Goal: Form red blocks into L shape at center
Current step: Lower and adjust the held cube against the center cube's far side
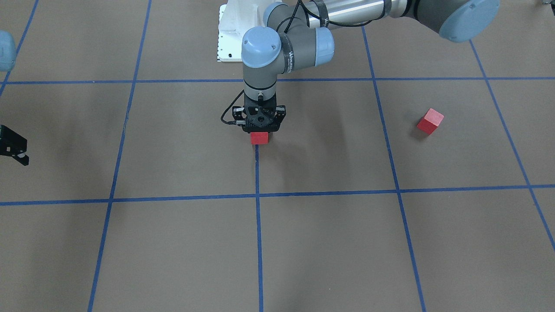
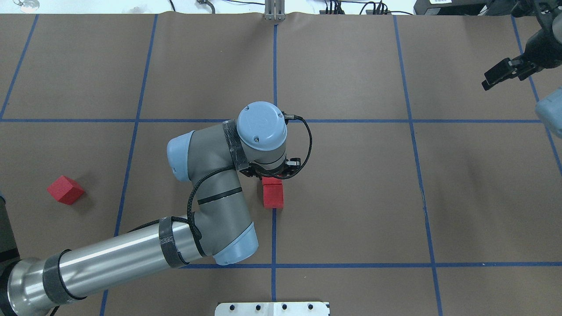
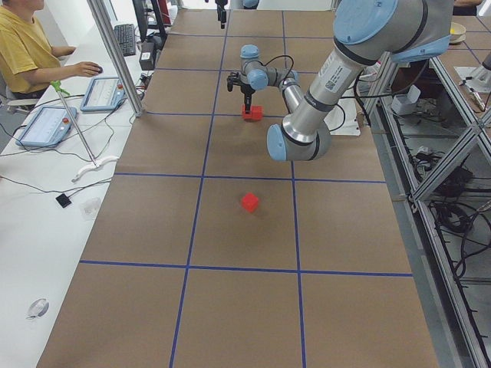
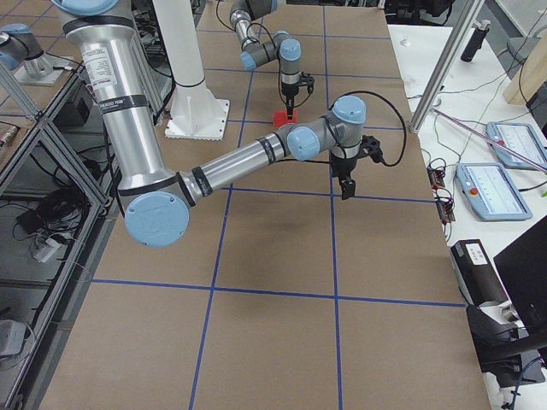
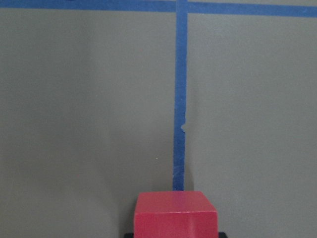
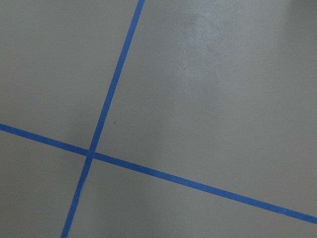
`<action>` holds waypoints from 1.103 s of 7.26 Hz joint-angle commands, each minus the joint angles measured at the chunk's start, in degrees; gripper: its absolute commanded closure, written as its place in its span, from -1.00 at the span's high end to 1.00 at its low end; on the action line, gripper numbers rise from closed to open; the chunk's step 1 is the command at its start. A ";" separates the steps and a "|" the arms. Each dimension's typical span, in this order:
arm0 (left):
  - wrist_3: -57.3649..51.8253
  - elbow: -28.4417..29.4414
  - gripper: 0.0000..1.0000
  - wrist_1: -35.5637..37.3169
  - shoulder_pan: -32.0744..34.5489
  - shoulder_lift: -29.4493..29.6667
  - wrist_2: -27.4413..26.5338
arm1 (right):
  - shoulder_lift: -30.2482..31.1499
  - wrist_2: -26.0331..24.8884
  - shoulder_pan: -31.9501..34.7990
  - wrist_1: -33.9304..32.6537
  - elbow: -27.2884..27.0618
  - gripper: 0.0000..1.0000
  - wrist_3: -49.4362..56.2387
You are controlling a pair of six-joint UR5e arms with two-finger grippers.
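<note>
Overhead exterior: two red blocks point(image 2: 273, 198) abutted on the centre tape line point(image 2: 273, 237), left end effector point(image 2: 274, 174) over the farther one, grip state indeterminable. Well left of that line the third red block point(image 2: 66, 189) is found, nearer the left arm point(image 2: 210, 210).

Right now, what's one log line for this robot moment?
left claw: down over two center blocks | third block: alone, robot's left | right claw: far aside | L: unfinished

Left arm point(image 2: 210, 210) and left gripper point(image 1: 259, 123) hang over two red blocks point(image 2: 273, 197), lone red block point(image 2: 66, 189) unobstructed on open brown floor point(image 2: 351, 197), right gripper point(image 2: 500, 74) well apart
</note>
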State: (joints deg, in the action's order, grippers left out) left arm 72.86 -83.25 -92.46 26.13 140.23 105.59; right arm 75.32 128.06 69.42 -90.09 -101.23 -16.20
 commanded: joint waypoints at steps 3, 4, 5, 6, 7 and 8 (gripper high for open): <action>0.18 0.02 -0.42 0.00 -0.56 -0.05 -0.65 | 0.00 0.00 0.01 0.00 0.07 0.98 -0.06; 0.18 0.10 -0.42 0.00 -0.56 -0.05 -0.74 | 0.09 0.00 0.01 0.00 0.07 0.98 -0.06; 0.18 0.11 -0.42 0.00 -0.56 -0.05 -0.65 | 0.09 0.00 0.01 0.00 0.07 0.98 -0.06; 0.18 0.11 -0.40 0.00 -0.56 -0.05 -0.74 | 0.09 0.00 0.01 0.00 0.07 0.98 -0.06; 0.18 0.11 -0.34 0.00 -0.56 -0.05 -0.74 | 0.09 0.00 0.01 0.00 0.07 0.98 -0.06; 0.09 0.11 -0.27 0.00 -0.64 -0.05 -0.74 | 0.09 0.00 0.01 0.00 0.07 0.98 -0.06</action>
State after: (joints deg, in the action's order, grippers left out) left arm 73.02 -83.15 -92.46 25.55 140.19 104.86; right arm 75.41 128.06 69.43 -90.09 -101.16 -16.26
